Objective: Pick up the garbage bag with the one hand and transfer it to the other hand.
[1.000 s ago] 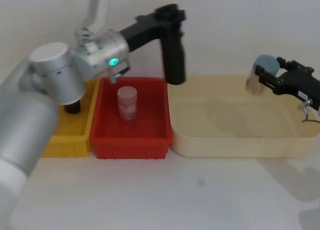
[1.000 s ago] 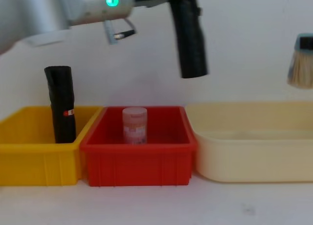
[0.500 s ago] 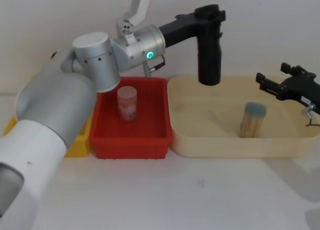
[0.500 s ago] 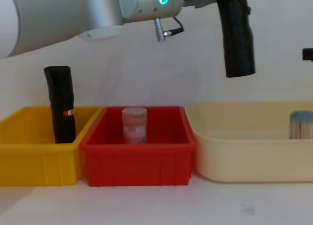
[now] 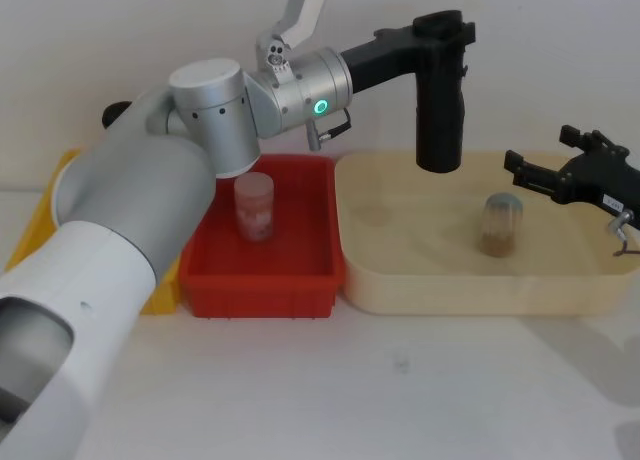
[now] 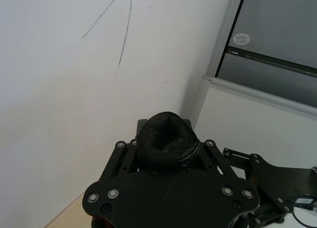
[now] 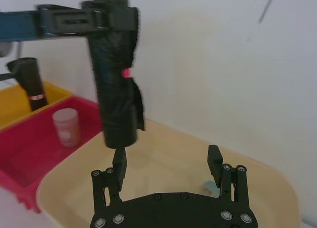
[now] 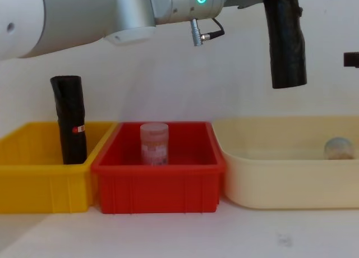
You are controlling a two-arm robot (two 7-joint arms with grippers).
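Head view: left gripper, green-lit wrist, clamps the top of the garbage bag, a matte black crinkled roll hanging upright over the cream plastic tub. Right gripper is nearby, spread wide, empty.
L wrist view: roll's puckered end sits between the jaws.
R wrist view: roll is just ahead. Best to approach level and close on the lower half, well below L's grip.
Chest view: roll hangs above the tub.

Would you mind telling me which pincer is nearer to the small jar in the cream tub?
Right. The right pincer hangs open just above and beside the jar; the left pincer is higher and farther off, gripping the black roll.
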